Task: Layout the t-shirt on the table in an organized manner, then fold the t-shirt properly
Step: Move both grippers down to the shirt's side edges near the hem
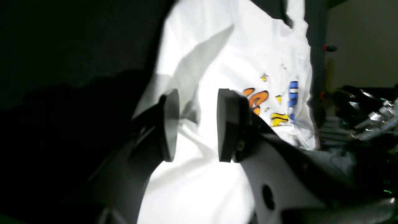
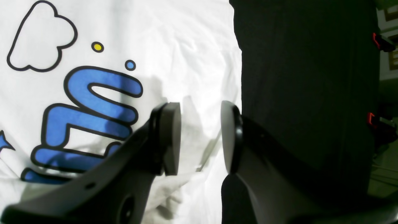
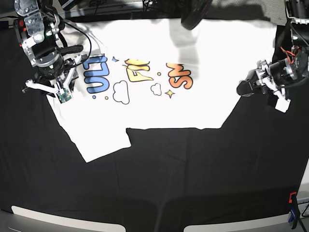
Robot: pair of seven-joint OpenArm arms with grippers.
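The white t-shirt lies spread, print side up, across the far half of the black table; one sleeve points toward the front left. My right gripper hovers over the shirt's left edge. In the right wrist view it stands open, the shirt and its blue lettering beneath, bare table to the right. My left gripper is at the shirt's right edge. In the left wrist view it is open, with white cloth showing between the pads and dark table at the left.
A blue and orange clamp grips the table's front right corner, and red clamps sit on a side edge. A dark object overhangs the shirt's far hem. Pale strips line the front edge.
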